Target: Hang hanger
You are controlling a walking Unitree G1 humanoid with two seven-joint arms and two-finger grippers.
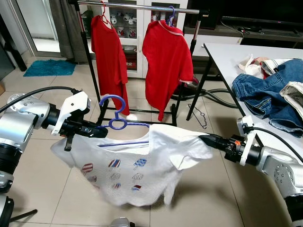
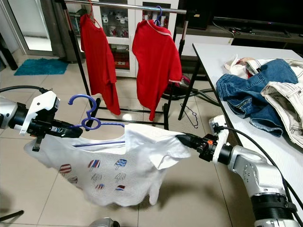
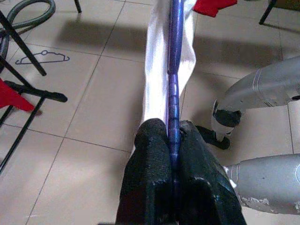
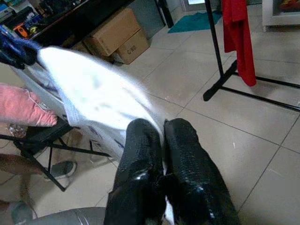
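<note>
Pale beige tiled floor (image 1: 42,156) with dark grout lines. Teal rug (image 1: 49,67) at far left near a glass door. White glass-fronted cabinet (image 1: 130,28) behind, small ornaments inside. White worktop (image 1: 227,61) at right. Grey hose (image 1: 220,94) coiled under it. Cardboard boxes (image 4: 117,35) along a dark wall.

The purple hanger (image 1: 118,124) is looking like glossy smooth plastic. The white shirt (image 1: 137,165) is showing as soft matt cloth. The left tool (image 3: 172,154) is showing rough matt black pads; the floor (image 1: 42,170) is gleaming as smooth tile.
</note>
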